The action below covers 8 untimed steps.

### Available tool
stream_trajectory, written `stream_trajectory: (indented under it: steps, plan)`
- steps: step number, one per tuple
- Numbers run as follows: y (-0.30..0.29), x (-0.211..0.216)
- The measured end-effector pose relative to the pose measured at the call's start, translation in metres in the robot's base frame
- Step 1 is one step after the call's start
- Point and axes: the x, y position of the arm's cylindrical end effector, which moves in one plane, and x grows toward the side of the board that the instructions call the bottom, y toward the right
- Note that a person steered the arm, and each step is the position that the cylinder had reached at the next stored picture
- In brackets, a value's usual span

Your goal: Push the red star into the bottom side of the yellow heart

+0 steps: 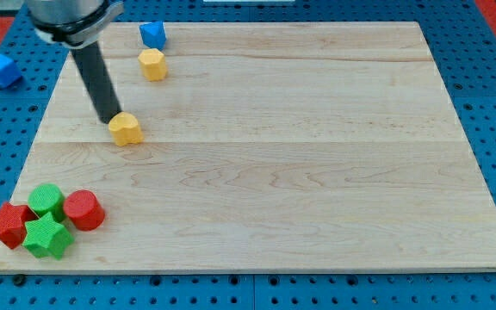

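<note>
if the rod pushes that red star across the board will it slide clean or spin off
The red star probably slides easily: it looks small, rigid and flat-bottomed on smooth wood. Its points may make it rotate off my tip. It touches the green star, which would likely move too.

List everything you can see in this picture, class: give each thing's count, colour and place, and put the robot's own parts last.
Wooden board: one, pale wood, fills most of the view.
Pegboard base: one, blue, around the board.
Yellow heart: one, yellow, upper left of the board.
Yellow block: one, yellow, looks hexagonal, near the view's top, above the heart.
Blue block: one, blue, at the board's top edge, just above the yellow block.
Blue block off the board: one, blue, on the pegboard at the view's left.
Red star: one, red, bottom-left corner.
Green star: one, green, right of the red star.
Green cylinder: one, green, above the green star.
Red cylinder: one, red, right of the green cylinder.
Rod with my tip: one, dark, tip at the heart's upper left.
</note>
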Motion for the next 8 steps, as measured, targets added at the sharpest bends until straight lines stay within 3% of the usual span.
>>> stream_trajectory:
  steps: [1, 2, 5, 7, 8]
  plan:
    - [-0.057, 0.046]
    - [-0.077, 0.118]
    - [-0.088, 0.191]
    - [-0.077, 0.203]
    - [-0.055, 0.179]
